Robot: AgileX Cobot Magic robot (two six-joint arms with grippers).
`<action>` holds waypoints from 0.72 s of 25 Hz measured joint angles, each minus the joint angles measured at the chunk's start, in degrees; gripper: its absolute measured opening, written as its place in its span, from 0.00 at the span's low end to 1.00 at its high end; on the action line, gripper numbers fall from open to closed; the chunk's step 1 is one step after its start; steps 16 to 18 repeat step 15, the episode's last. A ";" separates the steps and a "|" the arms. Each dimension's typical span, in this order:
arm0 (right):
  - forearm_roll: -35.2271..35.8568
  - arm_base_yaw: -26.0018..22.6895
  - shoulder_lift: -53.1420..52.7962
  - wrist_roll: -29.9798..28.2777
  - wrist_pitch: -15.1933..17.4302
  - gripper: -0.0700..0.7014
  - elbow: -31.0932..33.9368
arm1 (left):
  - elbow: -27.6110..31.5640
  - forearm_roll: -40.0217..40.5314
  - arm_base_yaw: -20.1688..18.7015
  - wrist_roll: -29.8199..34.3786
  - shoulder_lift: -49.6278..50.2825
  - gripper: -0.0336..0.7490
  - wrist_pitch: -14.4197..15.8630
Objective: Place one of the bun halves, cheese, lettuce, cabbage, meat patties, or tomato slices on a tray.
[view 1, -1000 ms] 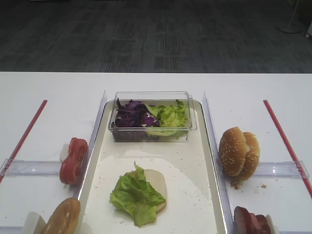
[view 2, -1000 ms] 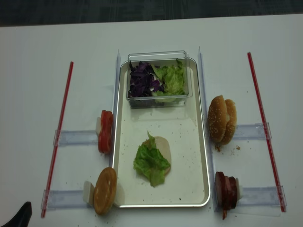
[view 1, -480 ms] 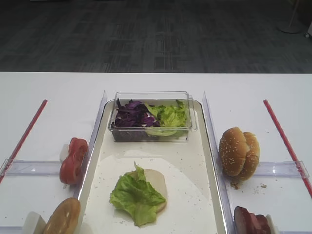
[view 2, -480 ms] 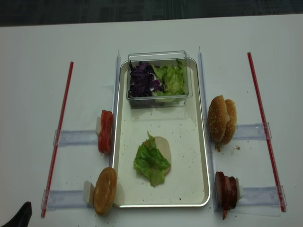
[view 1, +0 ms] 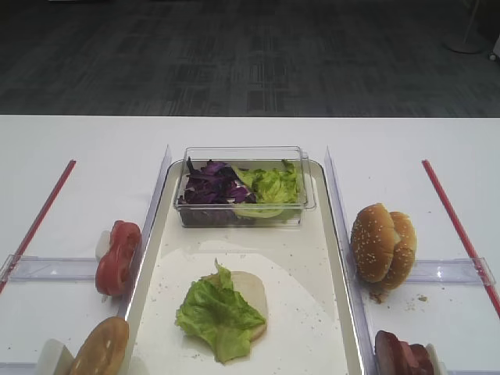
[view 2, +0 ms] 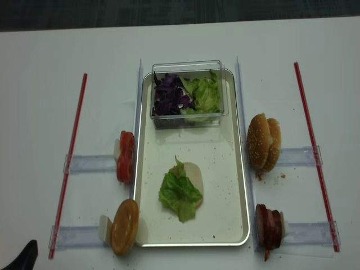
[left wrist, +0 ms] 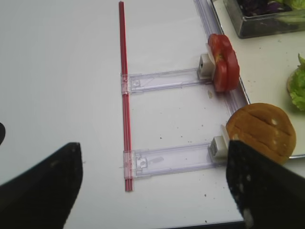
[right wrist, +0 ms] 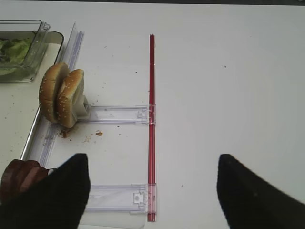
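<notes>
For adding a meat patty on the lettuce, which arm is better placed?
Right, probably. The meat patties stand beside the tray's right rim, and the open right gripper hovers on that side, back from them.

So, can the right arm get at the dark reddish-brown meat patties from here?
Probably yes: the right gripper is open, empty, and nothing lies between it and the dark reddish-brown meat patties.

No legible text, labels, brand marks, numbers or signs in any view. Clear plastic tub [view 2: 188, 93]: unmarked walls. Tray [view 2: 233, 185]: plain, crumb-speckled only. Clear side rails [right wrist: 119, 114] and red strips [right wrist: 152, 124]: no print that can be read. Worktop [left wrist: 62, 71]: blank white surface.
</notes>
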 joint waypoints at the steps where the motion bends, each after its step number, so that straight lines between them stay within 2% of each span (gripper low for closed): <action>1: 0.00 0.00 0.00 0.00 0.00 0.83 0.00 | 0.00 0.00 0.00 0.00 0.00 0.77 0.00; 18: 0.00 0.00 0.00 0.00 0.00 0.83 0.00 | 0.00 0.00 0.00 0.00 0.00 0.77 0.00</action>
